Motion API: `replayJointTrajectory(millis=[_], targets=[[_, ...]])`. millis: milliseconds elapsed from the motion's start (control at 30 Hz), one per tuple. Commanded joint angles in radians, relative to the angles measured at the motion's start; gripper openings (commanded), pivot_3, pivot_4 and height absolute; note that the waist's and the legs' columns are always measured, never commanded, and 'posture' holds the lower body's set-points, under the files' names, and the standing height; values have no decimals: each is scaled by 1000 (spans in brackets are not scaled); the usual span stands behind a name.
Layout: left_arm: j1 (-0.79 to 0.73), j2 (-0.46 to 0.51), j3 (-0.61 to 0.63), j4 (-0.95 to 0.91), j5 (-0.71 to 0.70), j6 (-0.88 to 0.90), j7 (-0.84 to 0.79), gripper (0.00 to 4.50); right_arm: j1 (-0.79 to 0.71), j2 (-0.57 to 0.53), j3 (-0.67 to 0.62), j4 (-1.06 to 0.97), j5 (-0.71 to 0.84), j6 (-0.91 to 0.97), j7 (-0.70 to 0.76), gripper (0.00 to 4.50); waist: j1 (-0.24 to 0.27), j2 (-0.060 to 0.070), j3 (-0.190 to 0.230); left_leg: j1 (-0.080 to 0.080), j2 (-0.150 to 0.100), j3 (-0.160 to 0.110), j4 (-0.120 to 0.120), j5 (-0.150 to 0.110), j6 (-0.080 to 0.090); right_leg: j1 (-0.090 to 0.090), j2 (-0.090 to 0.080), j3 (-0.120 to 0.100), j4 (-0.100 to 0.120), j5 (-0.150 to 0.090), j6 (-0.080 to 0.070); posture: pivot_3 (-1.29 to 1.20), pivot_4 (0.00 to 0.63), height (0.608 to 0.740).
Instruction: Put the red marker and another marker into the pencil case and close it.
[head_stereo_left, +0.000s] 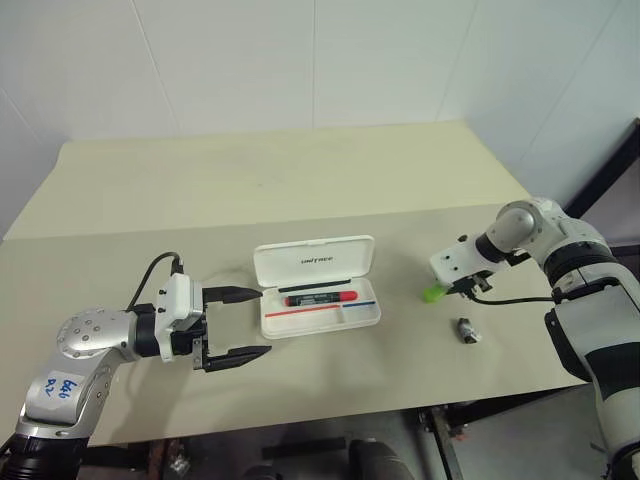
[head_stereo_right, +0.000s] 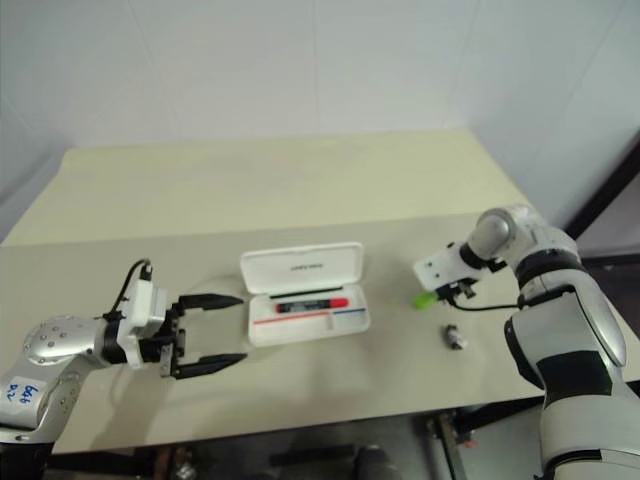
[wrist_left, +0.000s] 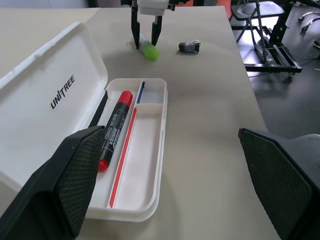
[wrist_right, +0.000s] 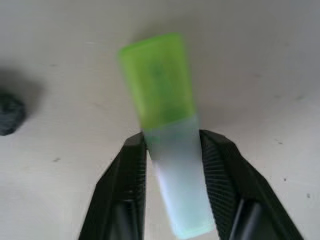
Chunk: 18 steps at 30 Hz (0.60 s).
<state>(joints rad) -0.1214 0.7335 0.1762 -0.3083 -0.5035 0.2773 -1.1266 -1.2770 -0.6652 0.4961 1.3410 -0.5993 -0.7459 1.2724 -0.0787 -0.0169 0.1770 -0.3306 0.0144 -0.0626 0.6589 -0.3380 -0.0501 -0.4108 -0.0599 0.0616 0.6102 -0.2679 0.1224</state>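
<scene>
On the left side of the table (head_stereo_left: 300, 180), the left gripper (head_stereo_left: 240, 325) hangs just above the surface with its two black fingers spread wide and nothing between them, pointed toward the near left end of the pencil case (head_stereo_left: 365, 318). That case lies open at mid-table, its lid standing back, and the red marker (head_stereo_left: 320, 298) already rests lengthwise in the tray against the hinge side, so that half of the job looks done. Further right, well apart from the case, the right gripper (wrist_right: 172, 150) points steeply down at the green highlighter (wrist_right: 167, 130), which lies on the table; the wrist view shows both fingers pressed against the pale body just behind the bright green cap, so the claw is narrowed onto it, though it has not yet left the surface. A small dark grey lump (head_stereo_left: 467, 331) sits just beside it, nearer the table's front edge. The step in hand appears to be picking up the second marker. Next, judging from this, the highlighter must be lifted cleanly, carried left over the tray's free space beside the red marker, released there, and the lid then folded shut.
</scene>
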Motion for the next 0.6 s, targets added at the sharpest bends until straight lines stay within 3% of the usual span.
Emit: replayJointTrajectory(millis=[33,600], targets=[[-8,15,-9,-38,-2,-18,-2,4500,57,29,4,20,4,-34,18,1684,-4,0,0,1,0,0,0,0,0,1,0,0,0,0,0,0,150,740],[-71,21,-57,30,8,-41,-46,4500,60,-49,-158,-10,175,37,199,1684,-4,4,3,0,1,-1,-7,0,0,-3,0,-1,0,-2,-1,0,150,740]])
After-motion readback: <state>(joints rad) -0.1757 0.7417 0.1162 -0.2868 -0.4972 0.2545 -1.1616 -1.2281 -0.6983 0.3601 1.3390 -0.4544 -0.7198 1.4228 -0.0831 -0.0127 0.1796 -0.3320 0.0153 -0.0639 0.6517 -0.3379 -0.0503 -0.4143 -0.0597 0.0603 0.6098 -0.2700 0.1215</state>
